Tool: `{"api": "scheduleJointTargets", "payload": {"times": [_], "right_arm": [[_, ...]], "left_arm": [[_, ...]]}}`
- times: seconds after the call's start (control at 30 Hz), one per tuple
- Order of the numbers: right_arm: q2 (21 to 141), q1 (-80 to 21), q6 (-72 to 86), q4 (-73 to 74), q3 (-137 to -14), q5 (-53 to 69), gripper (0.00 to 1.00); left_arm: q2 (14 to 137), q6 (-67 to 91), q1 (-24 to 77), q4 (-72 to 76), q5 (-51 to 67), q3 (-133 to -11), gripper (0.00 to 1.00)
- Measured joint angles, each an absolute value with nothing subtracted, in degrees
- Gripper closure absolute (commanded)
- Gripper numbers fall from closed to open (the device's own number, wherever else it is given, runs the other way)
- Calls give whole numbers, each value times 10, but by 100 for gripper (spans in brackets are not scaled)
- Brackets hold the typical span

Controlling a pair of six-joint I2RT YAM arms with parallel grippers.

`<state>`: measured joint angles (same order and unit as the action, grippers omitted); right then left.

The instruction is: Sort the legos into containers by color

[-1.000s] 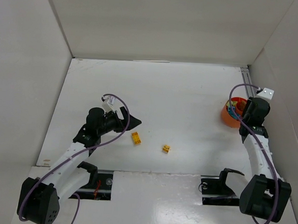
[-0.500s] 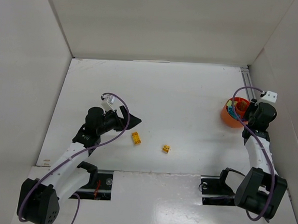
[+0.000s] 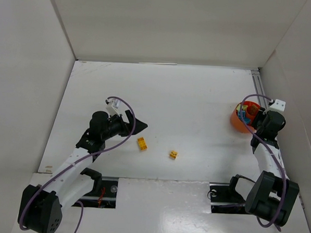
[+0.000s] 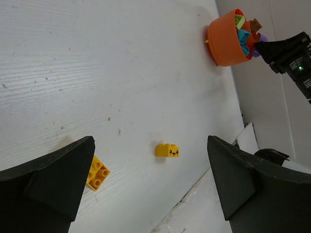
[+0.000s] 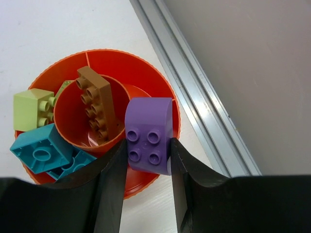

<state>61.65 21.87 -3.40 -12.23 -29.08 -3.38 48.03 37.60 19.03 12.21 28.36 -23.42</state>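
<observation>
The orange bowl (image 3: 238, 122) sits at the table's right edge. In the right wrist view the bowl's rim (image 5: 121, 54) rings a brown brick (image 5: 99, 104) in the hub, with a pale green brick (image 5: 30, 109) and teal bricks (image 5: 41, 153) in outer compartments. My right gripper (image 5: 148, 151) is shut on a purple brick (image 5: 148, 133), studs toward the camera, over the bowl's near rim. Two yellow bricks lie mid-table: a studded one (image 3: 142, 143) and one with a face (image 4: 167, 151). My left gripper (image 4: 149, 143) hangs open above them, holding nothing.
A metal rail (image 5: 194, 92) runs along the right side just beyond the bowl, with the right wall close behind it. White walls enclose the table on three sides. The arm bases and two dark slots (image 3: 102, 191) sit at the near edge.
My right wrist has shifted a little down and toward the near side beside the bowl, still gripping the purple brick. The left arm and the yellow bricks have not moved.
</observation>
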Motion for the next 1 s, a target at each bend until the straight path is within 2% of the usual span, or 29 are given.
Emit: {"api": "scheduleJointTargets", "payload": {"times": [0.07, 0.3, 0.33, 0.53, 0.8, 1.0], "right_arm": [[615, 219, -33, -126, -291, -34, 76], [618, 219, -27, -138, -291, -30, 75], [620, 219, -25, -141, -291, -30, 69], [623, 221, -17, -143, -291, -25, 64], [621, 221, -10, -146, -291, -19, 47], [608, 221, -5, -147, -291, -10, 47]], "left_arm": [[482, 375, 190, 122, 284, -234, 0], [482, 375, 190, 122, 283, -234, 0], [482, 375, 190, 122, 283, -234, 0], [477, 375, 190, 122, 283, -234, 0], [474, 375, 190, 122, 283, -234, 0], [474, 375, 190, 122, 283, -234, 0]]}}
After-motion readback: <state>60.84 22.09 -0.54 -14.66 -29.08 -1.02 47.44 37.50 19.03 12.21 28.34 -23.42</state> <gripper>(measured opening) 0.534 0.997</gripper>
